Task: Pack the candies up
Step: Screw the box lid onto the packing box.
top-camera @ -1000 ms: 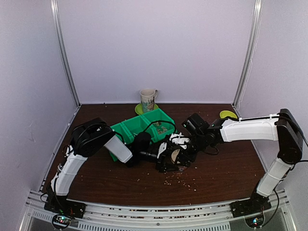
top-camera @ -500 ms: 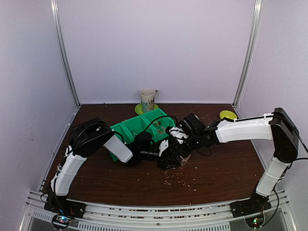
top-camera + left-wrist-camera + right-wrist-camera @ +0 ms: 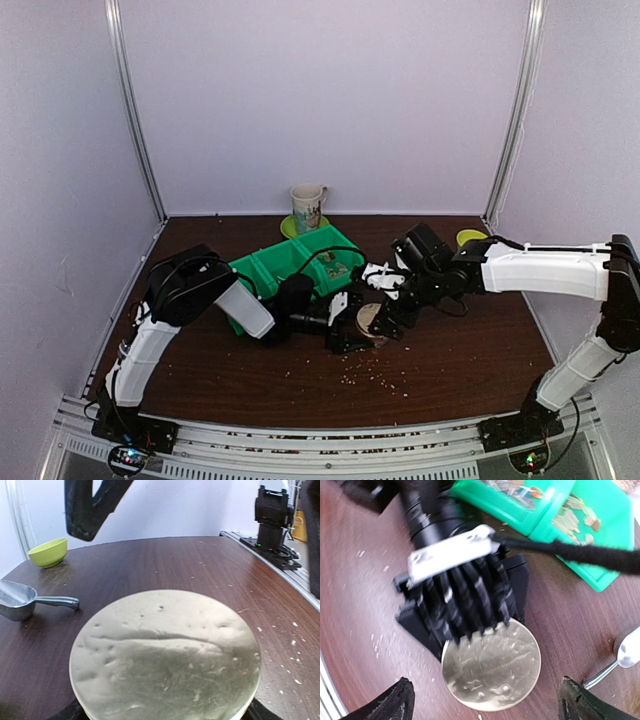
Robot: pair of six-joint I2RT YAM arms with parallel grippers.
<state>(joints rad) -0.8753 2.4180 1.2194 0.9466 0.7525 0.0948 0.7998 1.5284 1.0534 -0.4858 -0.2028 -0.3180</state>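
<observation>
Candies (image 3: pixel 378 374) scattered, left fingers (image 3: pixel 422 627) clamped on jar (image 3: pixel 491 666), right fingers (image 3: pixel 395 700) spread above it

The candies (image 3: pixel 378 376) are tiny loose bits, far smaller than the round lid (image 3: pixel 368 320). Many lie spread on the brown table just in front of the round lid, toward the near edge, like pale crumbs. More lie behind the round lid, inside two parts of the green box (image 3: pixel 262 268). Those look tan and orange.
</observation>
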